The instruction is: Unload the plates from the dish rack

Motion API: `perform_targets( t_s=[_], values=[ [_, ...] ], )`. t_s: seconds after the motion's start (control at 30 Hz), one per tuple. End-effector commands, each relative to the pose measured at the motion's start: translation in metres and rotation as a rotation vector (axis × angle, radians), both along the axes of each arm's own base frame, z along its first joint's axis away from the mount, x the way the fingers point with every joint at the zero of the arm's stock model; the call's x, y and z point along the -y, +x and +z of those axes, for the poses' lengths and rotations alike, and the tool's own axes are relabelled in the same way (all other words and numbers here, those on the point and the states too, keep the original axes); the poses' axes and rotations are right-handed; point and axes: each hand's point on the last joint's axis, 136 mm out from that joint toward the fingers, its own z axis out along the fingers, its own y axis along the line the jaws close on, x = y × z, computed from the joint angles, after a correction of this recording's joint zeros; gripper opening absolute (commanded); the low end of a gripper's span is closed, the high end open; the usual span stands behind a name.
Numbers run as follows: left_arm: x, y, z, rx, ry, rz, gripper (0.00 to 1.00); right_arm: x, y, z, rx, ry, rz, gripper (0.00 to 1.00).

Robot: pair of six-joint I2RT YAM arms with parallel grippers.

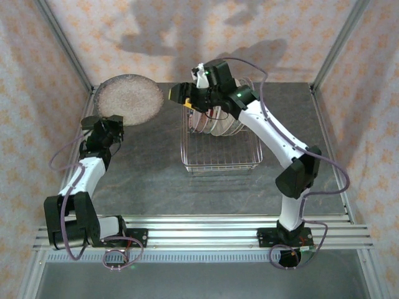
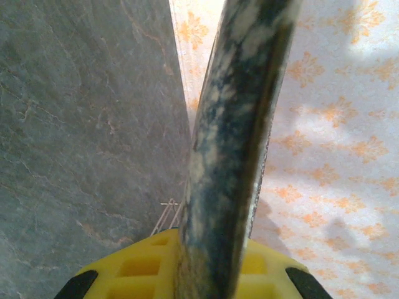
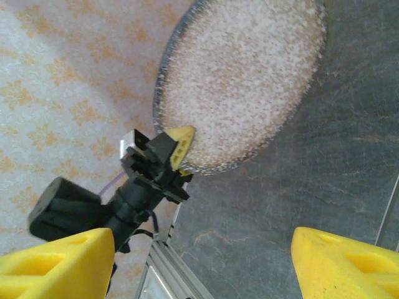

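Yellow fingers (image 2: 144,269) of the left gripper (image 1: 115,121) were clenched on the rim of the speckled plate (image 1: 129,98) at the desk's (image 1: 146,171) far left corner, which probably wanted lowering flat before release, while the right gripper (image 1: 186,98), spread open, hung over the plates (image 1: 219,123) standing in the dish rack (image 1: 221,167).

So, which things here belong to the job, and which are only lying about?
Belong to the job:
- speckled plate, held at its rim by the left gripper
- other plates standing in the dish rack
- right gripper, open, near the rack's far end

Only surroundings:
- grey table
- patterned walls
- metal rail at the near edge
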Motion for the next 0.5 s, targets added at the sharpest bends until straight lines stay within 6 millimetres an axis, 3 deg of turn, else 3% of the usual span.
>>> perform_targets(
  t_s=[0.0,0.23,0.47],
  values=[
    [-0.01,0.019,0.099,0.394,0.129,-0.002,0.0,0.002,0.0,0.041,0.139,0.095,-0.015,0.74],
    [-0.022,0.045,0.081,0.405,0.115,-0.007,0.0,0.005,-0.004,0.04,0.181,0.116,-0.009,0.74],
    [-0.032,0.069,0.05,0.365,0.102,-0.024,0.0,0.02,-0.008,0.057,0.342,0.206,-0.066,0.77]
  ],
)
